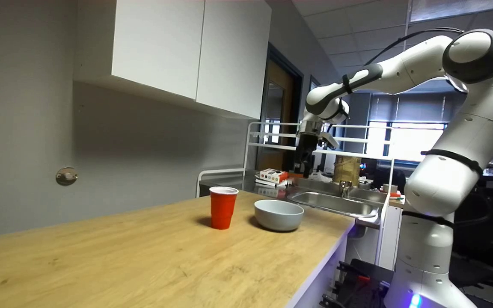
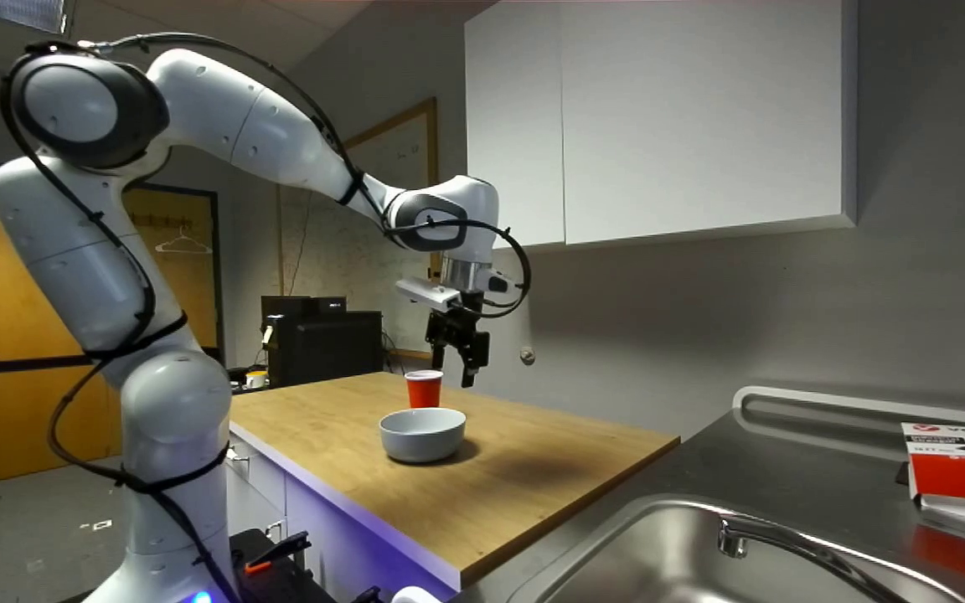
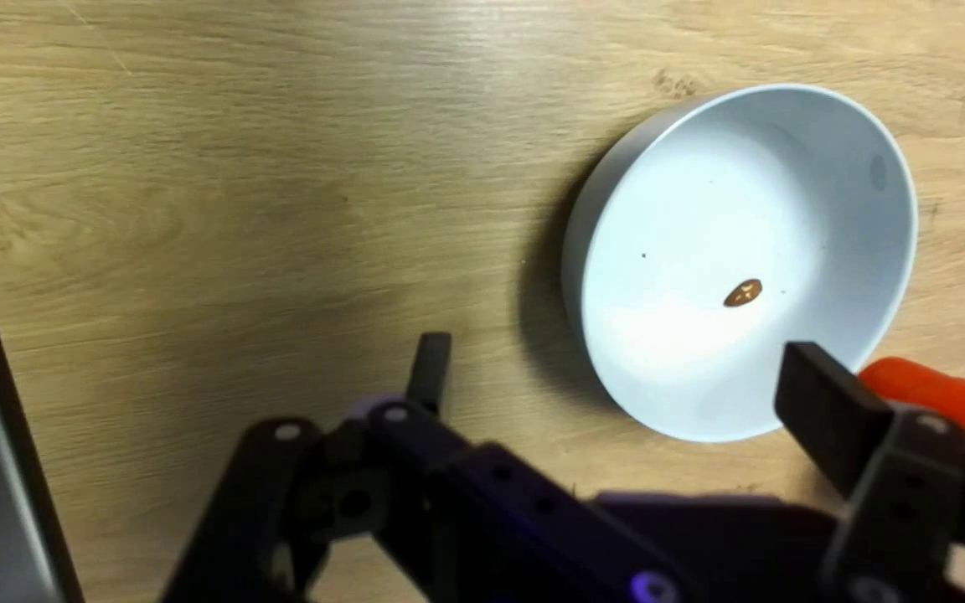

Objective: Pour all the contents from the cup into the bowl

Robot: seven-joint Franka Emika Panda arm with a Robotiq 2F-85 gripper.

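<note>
The red cup with a pale rim stands upright on the wooden counter in both exterior views (image 1: 223, 209) (image 2: 424, 392). What is inside it is not visible. The grey bowl stands close beside it, apart from it (image 1: 278, 218) (image 2: 422, 444). In the wrist view the bowl (image 3: 834, 209) holds one small brown nut-like piece (image 3: 743, 292). Part of the cup (image 3: 952, 400) shows at the right edge there, partly hidden behind a finger. My gripper (image 1: 304, 169) (image 2: 453, 368) (image 3: 616, 360) is open and empty. It points down, above the counter, higher than the cup and bowl.
The wooden counter (image 1: 122, 256) carries the cup and bowl. A white wall cabinet (image 2: 658, 126) hangs above it. A metal sink (image 2: 658, 553) with a tap adjoins the counter's end. A red and white box (image 2: 964, 469) lies beyond the sink. A white rack (image 1: 246, 158) stands behind.
</note>
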